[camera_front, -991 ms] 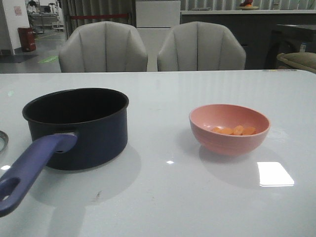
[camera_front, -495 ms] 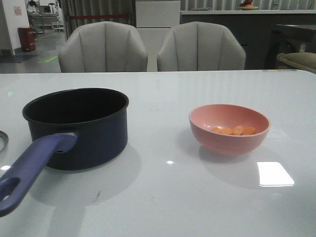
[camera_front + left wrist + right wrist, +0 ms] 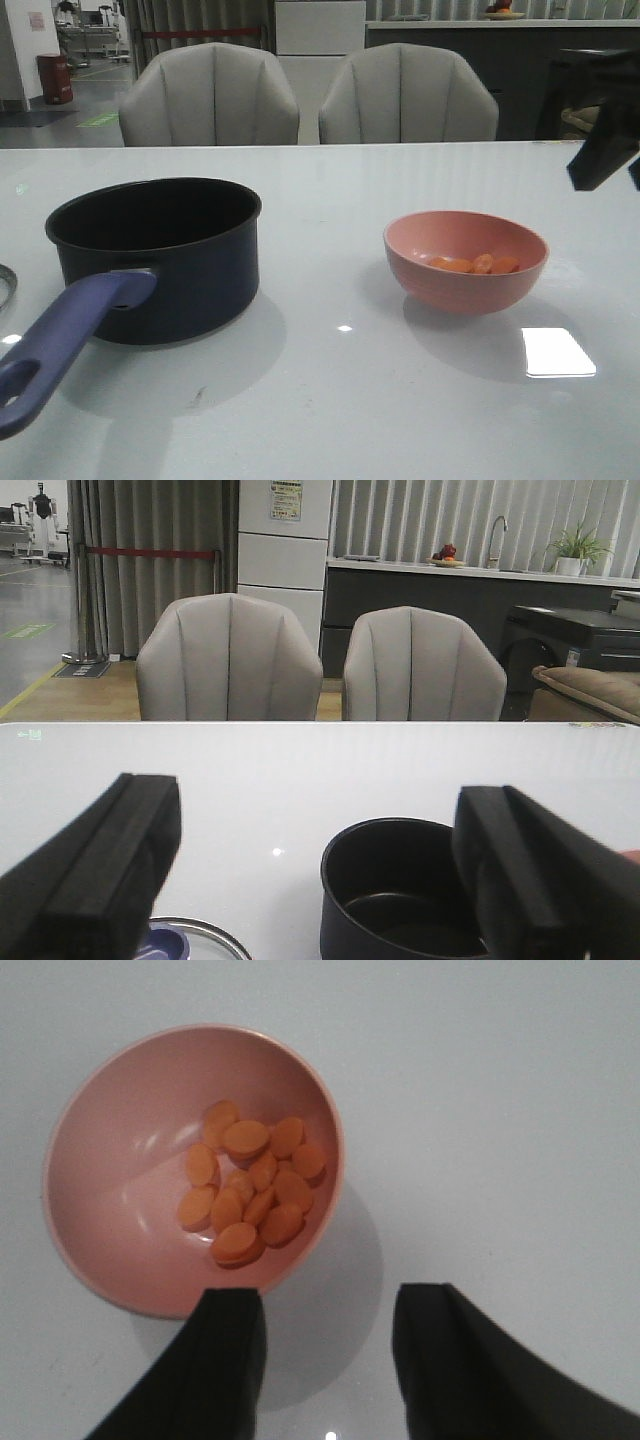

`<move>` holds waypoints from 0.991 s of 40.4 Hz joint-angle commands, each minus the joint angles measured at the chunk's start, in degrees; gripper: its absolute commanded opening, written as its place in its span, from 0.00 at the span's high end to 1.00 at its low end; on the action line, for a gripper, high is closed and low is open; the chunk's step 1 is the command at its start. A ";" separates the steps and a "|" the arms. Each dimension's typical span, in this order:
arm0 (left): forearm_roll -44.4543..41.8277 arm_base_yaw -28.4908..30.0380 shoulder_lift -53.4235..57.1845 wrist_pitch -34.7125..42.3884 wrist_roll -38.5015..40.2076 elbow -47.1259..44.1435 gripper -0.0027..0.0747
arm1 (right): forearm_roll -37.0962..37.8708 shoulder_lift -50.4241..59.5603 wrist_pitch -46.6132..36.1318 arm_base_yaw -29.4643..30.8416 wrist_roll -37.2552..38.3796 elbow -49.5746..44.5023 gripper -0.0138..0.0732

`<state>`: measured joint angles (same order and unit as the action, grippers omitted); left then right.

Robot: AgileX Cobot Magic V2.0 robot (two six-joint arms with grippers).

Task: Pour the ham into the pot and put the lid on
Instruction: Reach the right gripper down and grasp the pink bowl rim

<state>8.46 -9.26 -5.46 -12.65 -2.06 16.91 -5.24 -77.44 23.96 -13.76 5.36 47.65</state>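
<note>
The dark navy pot [image 3: 190, 270] stands empty on the left of the table, its purple-blue handle [image 3: 70, 335] pointing toward me. It also shows in the left wrist view [image 3: 400, 900]. The lid [image 3: 190, 942] lies left of the pot, and only its rim [image 3: 6, 284] shows in the front view. Several orange ham slices [image 3: 475, 264] lie in the pink bowl [image 3: 465, 290] on the right. My right gripper [image 3: 325, 1310] is open and empty above the table, just beside the bowl [image 3: 120, 1140] and its ham [image 3: 250, 1180]. It shows at the front view's right edge [image 3: 603, 155]. My left gripper [image 3: 320, 810] is open and empty, with the pot and lid beyond it.
Two grey chairs [image 3: 300, 95] stand behind the table's far edge. White table surface [image 3: 330, 400] lies between the pot and the bowl and in front of them.
My right gripper has come into the front view at the right edge, above and right of the bowl. The pot, bowl and ham have not moved.
</note>
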 commanded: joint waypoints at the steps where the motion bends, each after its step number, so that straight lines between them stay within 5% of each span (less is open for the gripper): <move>1: 0.70 -0.35 -0.61 4.51 -0.01 1.48 0.18 | -0.38 -4.83 -0.56 0.21 -0.11 6.38 0.36; 20: 0.70 -0.35 -0.61 4.51 -0.01 1.49 0.18 | -0.79 -23.95 5.33 0.21 -0.11 20.66 0.37; 28: 0.70 -0.35 -0.61 4.51 -0.01 1.49 0.18 | -1.32 -26.23 6.10 0.21 -0.11 23.22 0.69; 40: 0.70 -0.35 -0.61 4.51 -0.01 1.49 0.18 | -2.11 -25.24 5.79 0.24 -1.01 24.32 0.69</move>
<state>8.46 -9.26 -5.46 -12.65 -2.06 16.88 -6.69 -106.28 31.71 -13.76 5.16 69.92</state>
